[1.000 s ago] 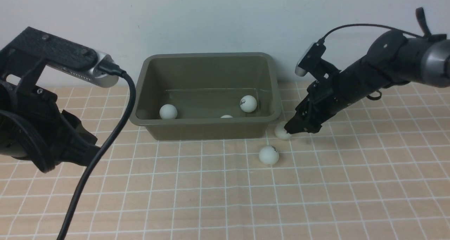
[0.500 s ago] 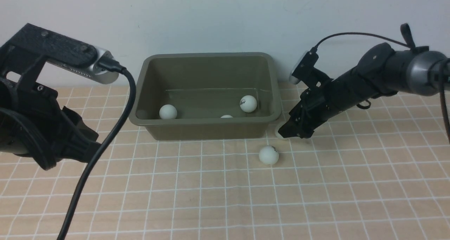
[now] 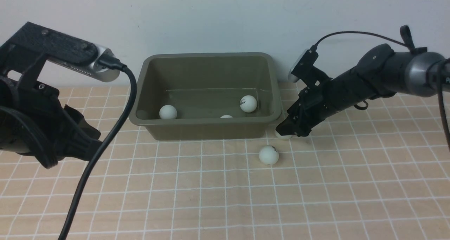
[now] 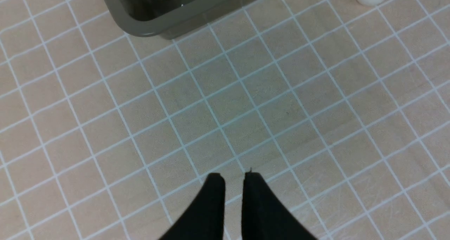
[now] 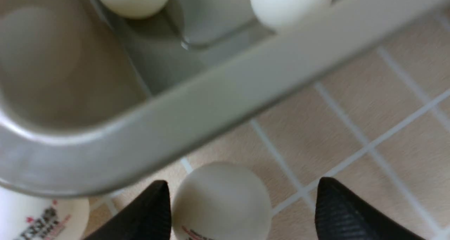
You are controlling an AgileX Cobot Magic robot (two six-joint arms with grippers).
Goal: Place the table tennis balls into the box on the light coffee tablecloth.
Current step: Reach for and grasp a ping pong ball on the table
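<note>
change: over the last second the right gripper has slid forward and down toward the near right corner of the box. the target ball, plainly visible at its tip a second ago, now lies between the jaws and shows only as a sliver in the front view.
right gripper: wide open, not yet clamped. the ball is just beside one finger, with a clear gap to the other.
left gripper: fingers almost together, nothing held, hovering over bare cloth at about 8 o'clock of the box.
target ball: on the tablecloth, at 4 o'clock of the box, close under its flared rim.
second loose ball: on the cloth at 5 o'clock of the box, unmoved.
balls in the box: three on the floor, none shifted.
meaning: the approach looks finished and closing on the ball is probably next. three of five balls are in and two remain.
risk: the rim is very near, so a finger could catch it or nudge the ball away.
</note>
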